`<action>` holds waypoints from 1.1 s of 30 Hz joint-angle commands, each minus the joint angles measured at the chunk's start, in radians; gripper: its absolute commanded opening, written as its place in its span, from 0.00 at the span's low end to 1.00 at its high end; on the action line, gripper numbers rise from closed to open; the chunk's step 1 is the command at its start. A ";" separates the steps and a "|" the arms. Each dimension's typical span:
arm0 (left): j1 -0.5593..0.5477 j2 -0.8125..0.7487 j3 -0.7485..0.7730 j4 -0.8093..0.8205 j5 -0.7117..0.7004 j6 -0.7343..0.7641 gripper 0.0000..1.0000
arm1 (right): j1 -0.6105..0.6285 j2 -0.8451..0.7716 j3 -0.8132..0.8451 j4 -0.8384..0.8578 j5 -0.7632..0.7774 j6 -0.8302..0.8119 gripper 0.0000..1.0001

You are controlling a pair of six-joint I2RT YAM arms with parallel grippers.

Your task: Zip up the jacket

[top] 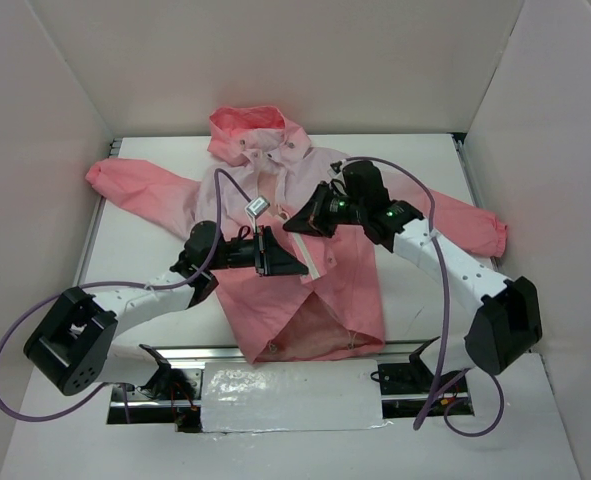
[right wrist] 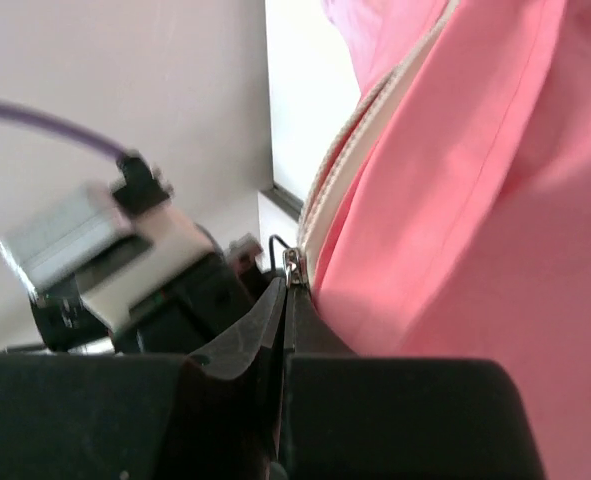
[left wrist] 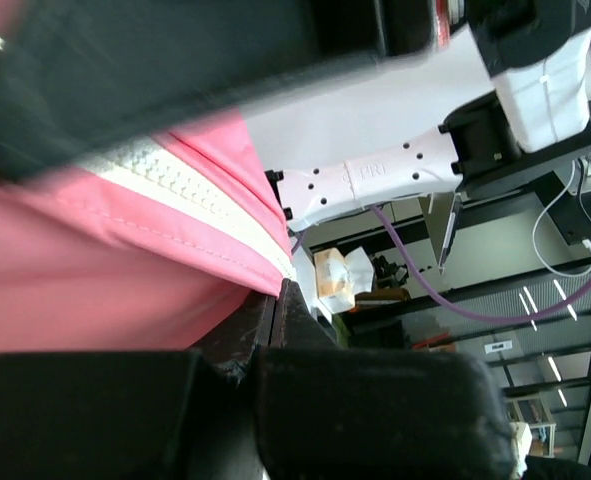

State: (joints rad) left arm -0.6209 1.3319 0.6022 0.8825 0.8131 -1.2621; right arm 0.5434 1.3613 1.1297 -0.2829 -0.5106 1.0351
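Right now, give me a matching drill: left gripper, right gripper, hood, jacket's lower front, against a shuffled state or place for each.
Column 1
1. left gripper
2. right gripper
3. hood
4. lower front

Column 2
a. lies toward the top of the overhead view
b. shut on the zipper pull
c. flaps apart, not zipped
d. shut on the zipper tape

Pairs: 1-d, 2-b, 3-a, 4-c
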 commanded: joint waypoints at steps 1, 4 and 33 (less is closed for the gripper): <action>-0.045 -0.037 0.036 0.052 0.136 0.015 0.00 | -0.011 0.059 0.102 0.074 0.127 -0.010 0.00; -0.045 -0.053 0.041 0.018 0.141 0.033 0.00 | -0.032 0.065 0.047 0.116 0.119 0.006 0.00; -0.060 -0.300 0.179 -0.715 0.069 0.411 0.00 | -0.457 0.900 0.950 0.149 -0.015 0.111 0.00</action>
State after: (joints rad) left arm -0.6540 1.0782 0.7303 0.2070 0.8074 -0.8894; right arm 0.1867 2.2383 1.9938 -0.2951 -0.5411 1.1366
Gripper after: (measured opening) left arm 0.032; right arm 0.008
